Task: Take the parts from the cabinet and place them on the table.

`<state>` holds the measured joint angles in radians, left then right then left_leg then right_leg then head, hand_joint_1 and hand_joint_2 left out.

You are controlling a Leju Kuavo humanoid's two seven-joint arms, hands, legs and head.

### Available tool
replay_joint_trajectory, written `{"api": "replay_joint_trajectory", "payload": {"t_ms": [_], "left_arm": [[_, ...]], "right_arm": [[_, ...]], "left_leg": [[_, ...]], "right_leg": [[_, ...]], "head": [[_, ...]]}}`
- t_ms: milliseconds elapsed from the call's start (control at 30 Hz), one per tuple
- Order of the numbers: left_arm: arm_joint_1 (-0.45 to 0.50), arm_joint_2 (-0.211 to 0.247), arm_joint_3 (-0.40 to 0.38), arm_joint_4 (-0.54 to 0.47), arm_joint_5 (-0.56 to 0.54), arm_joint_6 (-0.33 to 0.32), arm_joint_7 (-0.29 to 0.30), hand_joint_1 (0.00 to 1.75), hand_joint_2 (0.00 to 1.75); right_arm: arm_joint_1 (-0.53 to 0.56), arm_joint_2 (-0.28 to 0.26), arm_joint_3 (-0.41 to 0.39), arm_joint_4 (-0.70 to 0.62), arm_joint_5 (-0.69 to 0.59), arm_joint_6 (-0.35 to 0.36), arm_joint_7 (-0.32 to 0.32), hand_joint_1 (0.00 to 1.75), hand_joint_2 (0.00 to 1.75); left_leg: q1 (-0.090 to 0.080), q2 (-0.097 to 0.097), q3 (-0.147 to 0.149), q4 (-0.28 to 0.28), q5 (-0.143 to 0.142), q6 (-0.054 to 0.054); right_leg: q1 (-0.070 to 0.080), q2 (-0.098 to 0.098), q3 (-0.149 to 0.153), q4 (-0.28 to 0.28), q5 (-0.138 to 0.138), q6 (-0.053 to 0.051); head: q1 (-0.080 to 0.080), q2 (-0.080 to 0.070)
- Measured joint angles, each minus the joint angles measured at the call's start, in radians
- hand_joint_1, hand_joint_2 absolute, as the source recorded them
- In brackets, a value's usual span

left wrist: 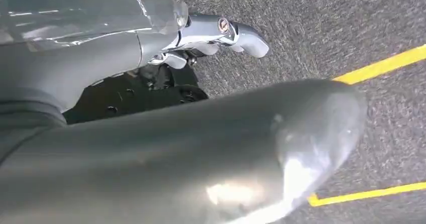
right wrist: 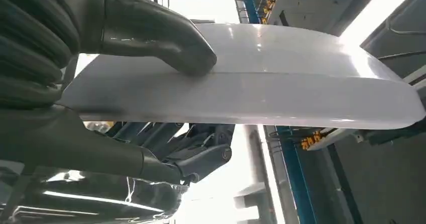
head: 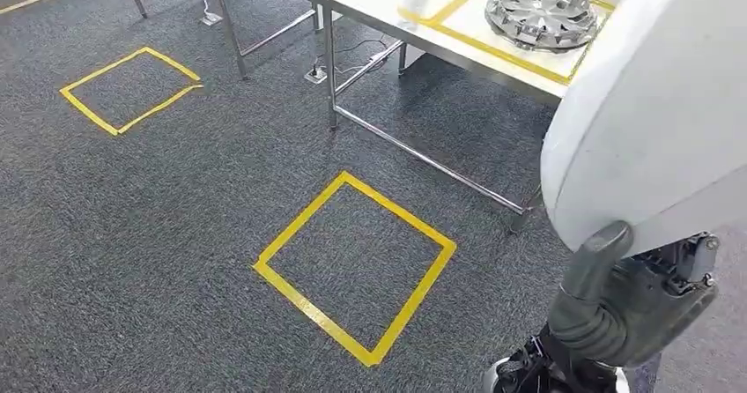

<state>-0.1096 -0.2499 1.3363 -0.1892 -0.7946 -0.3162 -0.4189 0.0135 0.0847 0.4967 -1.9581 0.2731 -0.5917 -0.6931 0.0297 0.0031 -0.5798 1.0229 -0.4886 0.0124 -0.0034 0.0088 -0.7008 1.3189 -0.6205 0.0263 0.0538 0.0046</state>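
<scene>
My right hand (head: 617, 305) grips a large white curved panel part (head: 652, 120) at the right edge of the head view, its thumb pressed against the panel's lower rim. In the right wrist view the thumb (right wrist: 150, 28) lies on one face of the white panel (right wrist: 251, 88) and the fingers (right wrist: 191, 163) reach under the other. A round silver toothed part (head: 542, 12) lies inside a yellow taped frame on the white table (head: 379, 5) at the back right. My left hand (left wrist: 201, 148) hangs over the carpet with nothing in it, its thick thumb stretched out.
The table stands on thin metal legs (head: 333, 67) with a low crossbar. Yellow tape squares mark the grey carpet in the middle (head: 352, 265) and at the left (head: 130, 89). More metal frame legs (head: 231, 32) stand at the back. A power socket and cables (head: 317, 73) lie under the table.
</scene>
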Motion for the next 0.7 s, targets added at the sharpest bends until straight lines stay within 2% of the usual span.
{"api": "replay_joint_trajectory", "payload": {"t_ms": [33, 100, 200, 267, 300, 333, 367, 400, 433, 467, 500, 533, 567, 600, 633, 700], "left_arm": [[0.001, 0.001, 0.000, 0.000, -0.002, 0.002, 0.000, 0.00, 0.00], [0.001, 0.001, 0.000, 0.000, -0.003, 0.007, 0.000, 0.00, 0.00], [0.001, 0.001, 0.000, 0.000, -0.003, 0.007, 0.000, 0.00, 0.00], [0.001, 0.001, 0.000, 0.000, -0.003, 0.008, 0.000, 0.00, 0.00], [0.000, -0.001, 0.000, 0.000, -0.004, 0.007, -0.001, 0.00, 0.00], [0.000, -0.005, -0.002, 0.000, -0.005, 0.004, -0.006, 0.00, 0.00], [-0.001, -0.011, -0.004, 0.001, -0.009, 0.002, -0.007, 0.00, 0.00], [-0.001, -0.012, -0.005, 0.000, -0.009, 0.002, -0.007, 0.00, 0.00], [-0.001, -0.010, -0.006, 0.000, -0.009, 0.002, -0.007, 0.00, 0.00], [-0.001, -0.010, -0.007, 0.000, -0.009, 0.002, -0.007, 0.00, 0.00], [0.000, -0.009, -0.007, 0.000, -0.009, 0.002, -0.007, 0.00, 0.00], [0.001, -0.007, -0.007, 0.000, -0.009, 0.002, -0.007, 0.00, 0.00], [0.002, -0.006, -0.007, 0.000, -0.008, 0.002, -0.007, 0.00, 0.00], [0.003, -0.005, -0.007, 0.000, -0.008, 0.002, -0.007, 0.00, 0.00], [0.003, -0.003, -0.007, 0.000, -0.008, 0.002, -0.007, 0.00, 0.00], [0.002, -0.002, -0.007, 0.000, -0.007, 0.002, -0.007, 0.00, 0.00]], "right_arm": [[0.000, -0.001, 0.000, 0.001, 0.000, 0.000, 0.000, 1.75, 1.75], [0.000, -0.002, 0.000, 0.003, 0.000, 0.001, 0.000, 1.75, 1.75], [0.000, -0.002, 0.000, 0.003, 0.000, 0.001, 0.000, 1.75, 1.75], [0.000, -0.002, 0.000, 0.003, 0.000, 0.001, 0.000, 1.75, 1.75], [-0.002, -0.002, 0.000, 0.002, 0.001, 0.001, 0.000, 1.75, 1.75], [-0.004, -0.002, 0.000, 0.003, 0.002, 0.000, 0.000, 1.75, 1.75], [-0.003, -0.003, 0.000, 0.002, 0.006, -0.010, 0.000, 1.75, 1.75], [-0.002, -0.002, 0.000, 0.002, 0.008, -0.016, 0.000, 1.75, 1.75], [-0.004, -0.001, 0.000, 0.002, 0.011, -0.025, 0.000, 1.75, 1.75], [-0.004, -0.001, 0.000, 0.002, 0.017, -0.032, -0.001, 1.75, 1.75], [-0.003, 0.000, 0.000, 0.003, 0.018, -0.036, 0.000, 1.75, 1.75], [-0.002, 0.000, 0.000, 0.005, 0.016, -0.038, 0.000, 1.75, 1.75], [-0.002, 0.000, -0.001, 0.006, 0.016, -0.039, 0.000, 1.75, 1.75], [-0.001, 0.001, -0.002, 0.008, 0.015, -0.039, 0.000, 1.75, 1.75], [0.000, 0.001, -0.003, 0.008, 0.015, -0.039, 0.000, 1.75, 1.75], [0.004, 0.002, -0.003, 0.008, 0.013, -0.039, 0.000, 1.75, 1.75]], "left_leg": [[-0.001, 0.003, 0.000, 0.000, 0.000, 0.000], [-0.002, 0.003, 0.002, 0.000, 0.000, 0.000], [-0.002, 0.003, 0.002, 0.000, 0.000, 0.000], [-0.002, 0.003, 0.002, 0.000, 0.000, 0.000], [-0.004, 0.002, 0.007, -0.001, 0.000, 0.000], [-0.004, 0.003, 0.003, -0.002, 0.002, -0.007], [0.002, 0.009, 0.002, -0.012, 0.010, -0.024], [0.002, 0.006, -0.002, -0.004, 0.001, -0.029], [-0.002, 0.002, -0.014, 0.022, -0.022, -0.030], [-0.003, -0.002, -0.040, 0.081, -0.057, -0.032], [-0.003, -0.002, -0.079, 0.166, -0.096, -0.034], [-0.003, -0.003, -0.111, 0.234, -0.123, -0.037], [-0.003, -0.003, -0.136, 0.285, -0.133, -0.039], [-0.002, -0.002, -0.135, 0.280, -0.116, -0.040], [0.000, -0.002, -0.112, 0.231, -0.081, -0.040], [0.004, -0.001, -0.024, 0.054, 0.003, -0.045]], "right_leg": [[0.000, 0.000, -0.015, 0.030, 0.000, -0.001], [0.001, 0.000, 0.018, -0.035, 0.045, -0.012], [0.001, 0.000, 0.018, -0.035, 0.045, -0.012], [0.001, 0.000, 0.031, -0.059, 0.058, -0.015], [0.007, -0.001, 0.121, -0.245, 0.144, -0.037], [0.016, -0.007, 0.146, -0.305, 0.138, -0.047], [0.023, -0.004, 0.144, -0.313, 0.143, -0.053], [0.008, -0.006, 0.161, -0.338, 0.156, -0.051], [0.010, -0.008, 0.165, -0.343, 0.159, -0.052], [0.009, -0.008, 0.164, -0.343, 0.160, -0.054], [0.009, -0.009, 0.162, -0.342, 0.160, -0.054], [0.010, -0.009, 0.162, -0.342, 0.160, -0.054], [0.009, -0.008, 0.162, -0.342, 0.159, -0.054], [0.008, -0.008, 0.163, -0.342, 0.159, -0.053], [0.006, -0.007, 0.164, -0.341, 0.158, -0.052], [-0.002, -0.004, 0.165, -0.330, 0.151, -0.041]], "head": [[0.000, 0.000], [0.000, 0.000], [0.000, 0.000], [0.000, 0.000], [0.001, 0.000], [-0.001, 0.000], [0.012, 0.000], [0.010, 0.000], [0.011, 0.000], [0.012, 0.000], [0.006, 0.000], [0.008, 0.000], [0.007, 0.000], [0.008, 0.000], [0.009, 0.000], [0.009, 0.000]]}}
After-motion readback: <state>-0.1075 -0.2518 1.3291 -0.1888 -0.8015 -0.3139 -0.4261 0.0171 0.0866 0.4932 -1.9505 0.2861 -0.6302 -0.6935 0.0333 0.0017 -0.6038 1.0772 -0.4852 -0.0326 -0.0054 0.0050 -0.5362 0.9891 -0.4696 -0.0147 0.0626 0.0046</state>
